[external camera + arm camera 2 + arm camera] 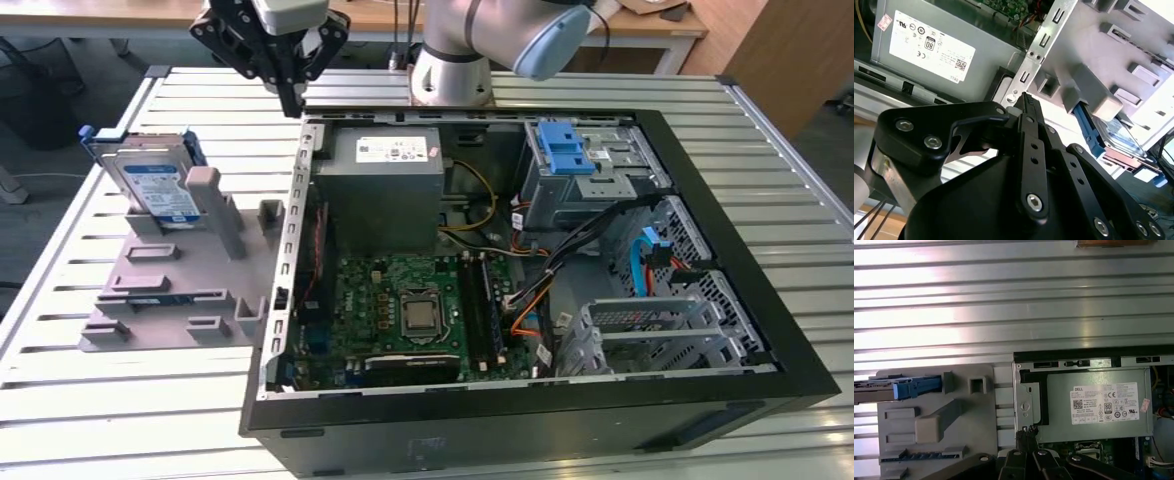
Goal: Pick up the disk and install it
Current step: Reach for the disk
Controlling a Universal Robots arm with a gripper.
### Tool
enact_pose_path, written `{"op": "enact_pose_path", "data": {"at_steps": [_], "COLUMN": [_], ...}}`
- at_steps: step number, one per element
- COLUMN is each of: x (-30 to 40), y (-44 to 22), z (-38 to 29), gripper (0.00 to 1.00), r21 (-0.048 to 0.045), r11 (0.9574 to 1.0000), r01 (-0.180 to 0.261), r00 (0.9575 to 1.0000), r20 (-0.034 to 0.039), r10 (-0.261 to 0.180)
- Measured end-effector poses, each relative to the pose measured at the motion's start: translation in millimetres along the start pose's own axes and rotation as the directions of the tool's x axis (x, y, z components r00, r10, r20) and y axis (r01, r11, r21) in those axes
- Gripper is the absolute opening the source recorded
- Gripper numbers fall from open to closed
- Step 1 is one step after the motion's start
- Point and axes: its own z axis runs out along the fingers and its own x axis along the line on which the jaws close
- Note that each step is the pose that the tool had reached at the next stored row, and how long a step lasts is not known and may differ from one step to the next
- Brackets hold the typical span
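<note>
Silver slats are running the length of the bench (80, 440), which is carrying an open computer case (534, 425) lying on its side and, to the exterior view's left of it, a grey holder block (174, 285). The disk (151, 185) is standing on edge in a slot at the far end of that block, with its blue bracket framing it and its label facing outward. Propped upright like this, it is probably offering its upper edge to a grasp from above. In the first wrist view the disk (874, 392) is showing edge-on in that same slot. The gripper (290, 100) is hanging over the case's back corner beside the power supply (380, 180), its fingers pressed together and holding nothing. It is hovering apart from the disk and touching neither the disk nor the block. Inside the case, a drive cage (587, 170) with a blue latch is sitting in the far corner on the exterior view's right, apparently reachable from above because the side panel is off. The disk is not yet picked up, so the work is looking barely begun.
</note>
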Motion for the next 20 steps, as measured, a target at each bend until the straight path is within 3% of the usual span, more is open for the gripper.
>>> {"op": "enact_pose_path", "data": {"at_steps": [20], "x": [32.8], "y": [3.4], "z": [3.0], "gripper": [0.11], "r21": [0.0009], "r11": [1.0000], "r01": [0.000], "r00": [1.0000], "r20": [-0.0081], "r10": [0.000]}}
